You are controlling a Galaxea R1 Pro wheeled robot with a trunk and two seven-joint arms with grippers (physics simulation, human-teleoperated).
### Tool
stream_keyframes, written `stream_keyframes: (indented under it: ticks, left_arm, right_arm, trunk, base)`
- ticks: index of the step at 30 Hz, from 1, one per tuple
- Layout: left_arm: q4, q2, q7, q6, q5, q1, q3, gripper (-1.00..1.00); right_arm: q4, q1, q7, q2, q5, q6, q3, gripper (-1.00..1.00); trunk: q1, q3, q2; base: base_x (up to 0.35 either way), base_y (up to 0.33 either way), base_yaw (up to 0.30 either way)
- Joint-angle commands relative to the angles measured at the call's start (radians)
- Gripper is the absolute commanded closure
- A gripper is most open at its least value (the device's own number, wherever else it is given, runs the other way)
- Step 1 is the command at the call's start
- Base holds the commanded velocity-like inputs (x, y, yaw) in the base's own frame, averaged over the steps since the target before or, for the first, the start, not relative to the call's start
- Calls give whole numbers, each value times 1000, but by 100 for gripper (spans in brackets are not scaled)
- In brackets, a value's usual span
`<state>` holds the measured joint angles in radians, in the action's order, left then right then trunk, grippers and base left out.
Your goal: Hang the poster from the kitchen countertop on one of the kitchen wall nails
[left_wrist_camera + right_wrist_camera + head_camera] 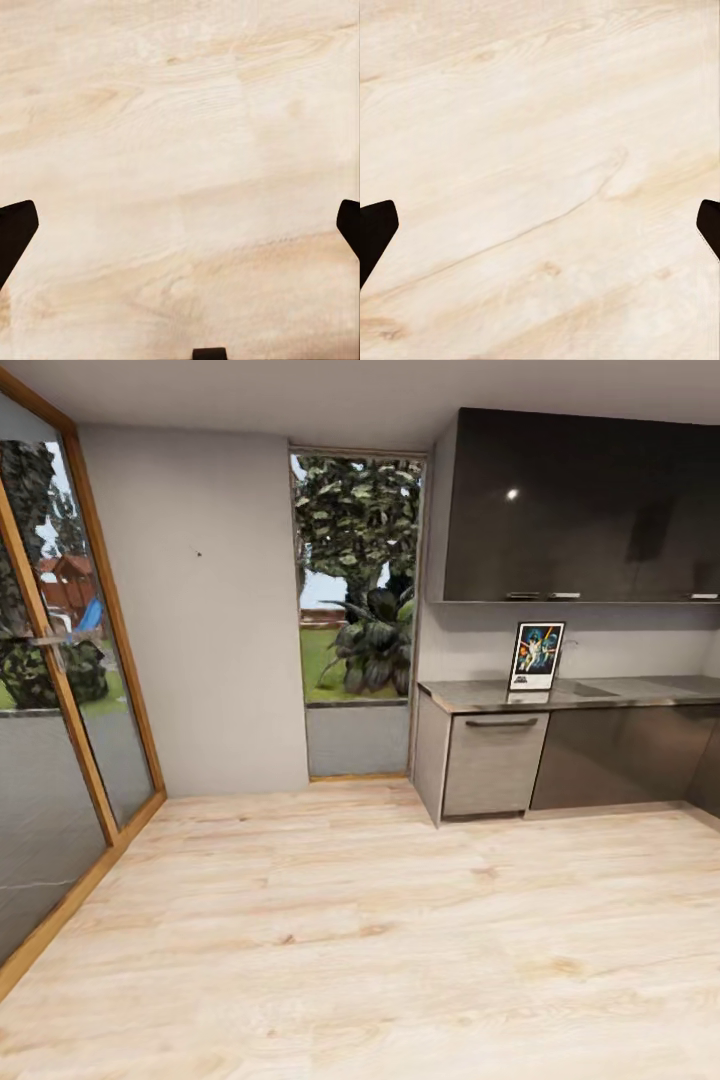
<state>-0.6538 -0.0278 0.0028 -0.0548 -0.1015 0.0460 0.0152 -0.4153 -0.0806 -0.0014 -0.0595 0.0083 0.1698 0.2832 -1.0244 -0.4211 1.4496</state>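
Task barely begun, by the look of it: nothing picked up, nothing hung, robot well back from the work area w/ open floor ahead.

L to R in head view: glazed door w/ wood frame [60, 660] runs down the left edge, garden behind it. Next, plain pale grey wall [200, 620]; a tiny dark speck on it, high up, is prob. one of the wall nails [198, 553], bare. Then a tall window [355, 580] w/ plants outside, low grey panel under it. Right of that, the kitchen countertop [620, 692], glossy grey, sink inset, over grey cabinets w/ a bar handle [502, 722]; dark upper cabinets [590, 505] overhang it. The poster [537, 656] stands upright on the counter near its left end, leaning on or close to the backsplash, can't tell which.

Left: drive to counter, grip poster, carry to the nail wall, hang.

Room: light wood floor [340, 920] looks wide and bare btw robot and counter. Edges to mind: counter's left corner, upper-cabinet underside above the poster, door frame at left.

Left gripper [180, 232]: fingertips at the frame's far sides, spread wide, nothing btw them, floor beyond. Right gripper [540, 232]: same, spread wide, holding nothing.
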Motion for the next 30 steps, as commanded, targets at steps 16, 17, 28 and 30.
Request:
stream_keyframes:
  ticks: [16, 17, 28, 30]
  left_arm:
    - [-1, 0, 0, -2, -10, 0, 2, -100]
    - [-1, 0, 0, -2, -10, 1, 2, -100]
    - [-1, 0, 0, -2, -10, 1, 2, -100]
    - [0, 0, 0, -2, -10, 1, 2, -100]
  right_arm:
    - [1, -1, 0, 1, 0, 4, 3, -100]
    - [1, -1, 0, 1, 0, 4, 4, -100]
    - [1, -1, -2, 0, -7, 4, 9, -100]
    - [1, -1, -2, 0, -7, 4, 9, -100]
  trunk:
    - [-1, -1, 0]
    - [-1, -1, 0]
    - [-1, -1, 0]
    - [-1, -1, 0]
  base:
    - [312, -149, 0]
    - [312, -149, 0]
    - [312, -149, 0]
    - [312, -149, 0]
